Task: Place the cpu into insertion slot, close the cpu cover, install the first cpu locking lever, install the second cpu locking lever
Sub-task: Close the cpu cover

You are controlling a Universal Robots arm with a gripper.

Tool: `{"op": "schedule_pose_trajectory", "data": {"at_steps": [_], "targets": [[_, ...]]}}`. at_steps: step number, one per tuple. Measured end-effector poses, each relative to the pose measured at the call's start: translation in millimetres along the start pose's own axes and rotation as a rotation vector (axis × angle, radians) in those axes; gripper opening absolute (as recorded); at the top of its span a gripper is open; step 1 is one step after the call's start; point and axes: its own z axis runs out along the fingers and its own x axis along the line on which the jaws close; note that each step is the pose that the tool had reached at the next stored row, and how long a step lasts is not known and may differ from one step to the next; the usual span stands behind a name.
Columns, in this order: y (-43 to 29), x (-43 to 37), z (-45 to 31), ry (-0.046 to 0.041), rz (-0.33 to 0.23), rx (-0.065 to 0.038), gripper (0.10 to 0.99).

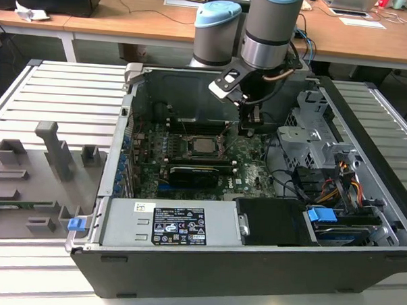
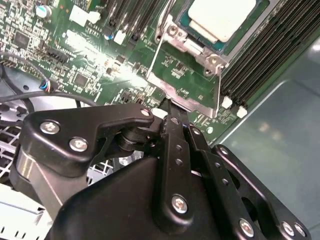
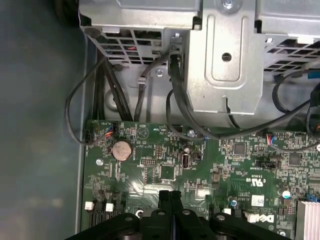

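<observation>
The cpu (image 2: 220,17) already lies in the insertion slot (image 2: 186,22), silver top up, so the first step looks done. The cpu cover (image 2: 192,101) stands open. The gripper (image 2: 170,107), jaws pressed together on nothing, is at the cover's free edge, on the exterior view's right of the slot. Cover and both levers remain.

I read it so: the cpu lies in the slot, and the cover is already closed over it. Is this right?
Not fully. The cpu lies in the slot, but the cover is open, swung away from it: the second wrist view shows bare board through its cut-out, with the gripper at its far edge.
</observation>
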Motion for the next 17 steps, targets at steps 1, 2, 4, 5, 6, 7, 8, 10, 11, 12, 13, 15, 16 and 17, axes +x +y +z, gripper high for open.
{"op": "schedule_pose_trajectory", "data": {"at_steps": [1, 2, 4, 5, 6, 7, 8, 10, 11, 12, 13, 15, 16, 17], "targets": [[-1.1, 0.1, 0.0, -0.0001, 0.0, 0.0, 0.106], [-2.2, 0.1, -0.1, -0.0001, 0.0, 0.0, 0.106], [-4.6, 0.3, -0.1, 0.0, 0.0, 0.0, 0.106], [-5.8, 0.3, -0.1, 0.0, 0.0, 0.0, 0.106], [-7.6, 0.4, -0.2, -0.0001, 0.0, 0.0, 0.106], [-8.8, 0.5, -0.2, 0.0, 0.0, 0.0, 0.106], [-9.5, 0.5, -0.2, 0.0, 0.0, 0.0, 0.106], [-11.6, 0.6, -0.2, 0.0, 0.0, 0.0, 0.106], [-13.4, 0.7, -0.3, -0.0001, 0.0, 0.0, 0.106], [-16.1, 0.8, -0.2, 0.0, 0.0, 0.0, 0.106], [-18.4, 1.0, 0.0, 0.0002, 0.0, 0.0, 0.106], [-20.6, 1.1, 0.6, 0.0, 0.0, 0.0, 0.106], [-21.6, 1.2, 1.3, 0.0, 0.0, 0.0, 0.106], [-22.9, 1.3, 2.6, 0.0, 0.0, 0.0, 0.106]]}}
